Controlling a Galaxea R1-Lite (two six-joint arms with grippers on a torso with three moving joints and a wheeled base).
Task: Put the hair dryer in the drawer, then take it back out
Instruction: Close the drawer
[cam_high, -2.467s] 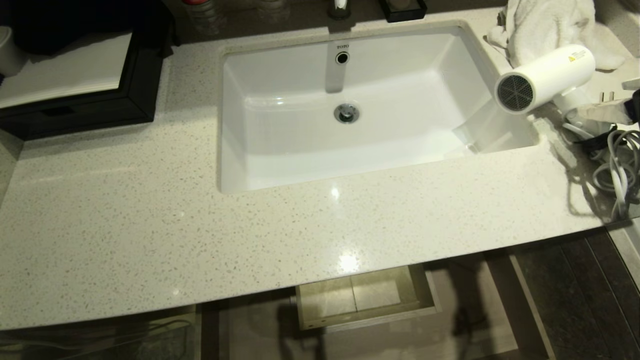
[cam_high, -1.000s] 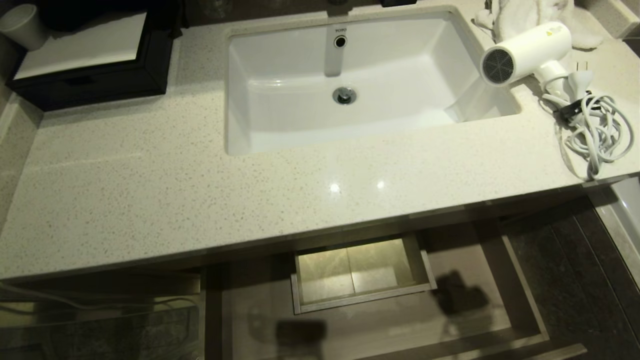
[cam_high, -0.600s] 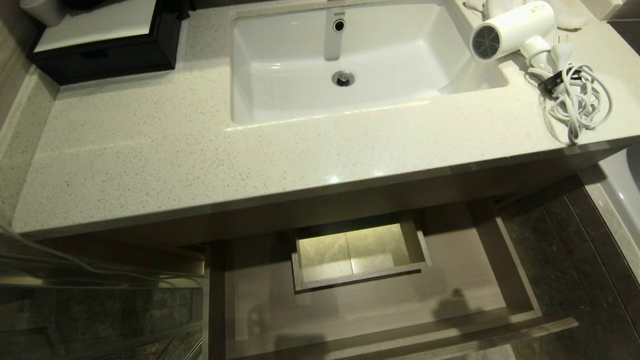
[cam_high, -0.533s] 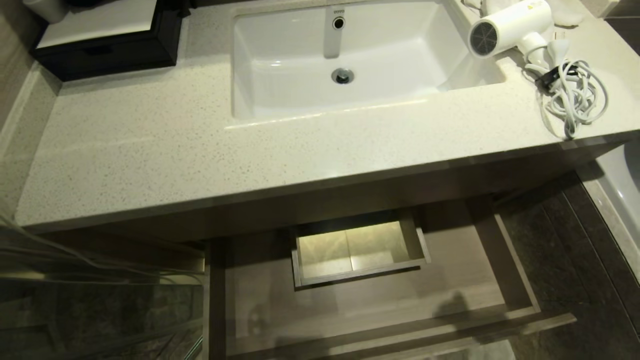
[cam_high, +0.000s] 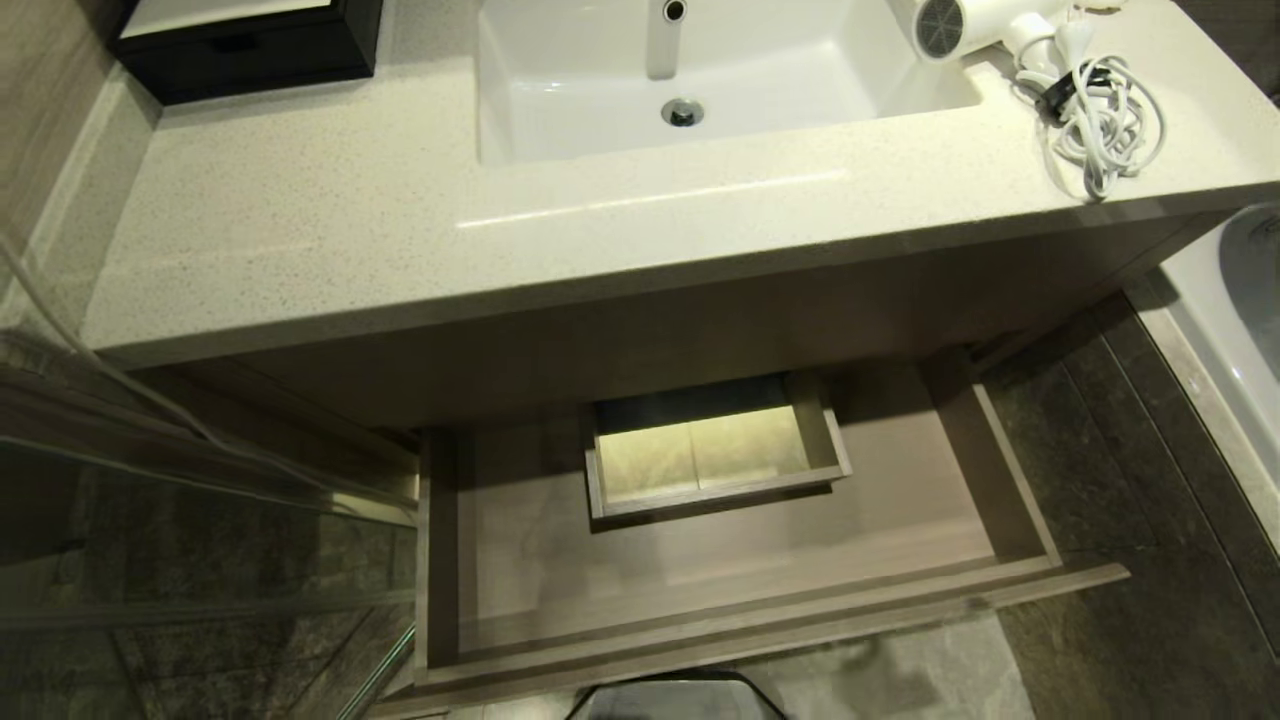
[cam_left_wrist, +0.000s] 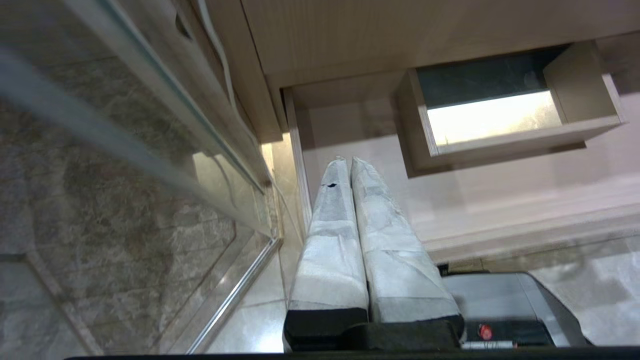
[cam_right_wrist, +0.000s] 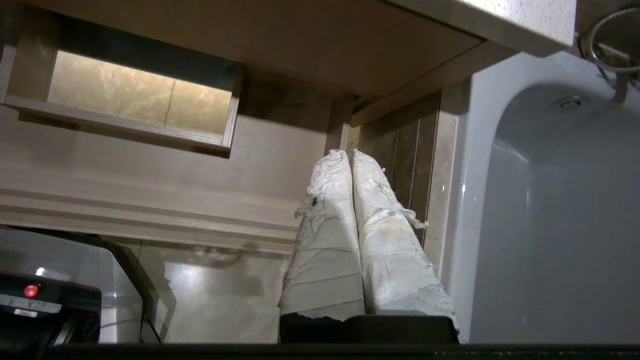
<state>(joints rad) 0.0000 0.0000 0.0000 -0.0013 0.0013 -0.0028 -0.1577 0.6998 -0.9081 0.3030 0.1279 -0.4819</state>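
— Starting at the left, what do you see?
— A black box (cam_high: 250, 45) on the speckled counter (cam_high: 330, 230), then the white sink (cam_high: 700, 80). Down below, the left gripper (cam_left_wrist: 348, 162) hangs by the drawer's left wall, fingers pressed together with nothing between them.
— And the drawer (cam_high: 740, 590) itself?
— Pulled out, its floor bare, with the boxed cutout (cam_high: 715, 450) at mid-back.
— Where is the hair dryer (cam_high: 965, 20)?
— Up on the counter's far right corner, at the sink's edge, grille facing the basin; its bundled cord (cam_high: 1100, 125) lies just beside it.
— The right gripper (cam_right_wrist: 348, 154)?
— Low by the drawer's right end, near a white bathtub (cam_right_wrist: 550, 200), fingers clenched on nothing.
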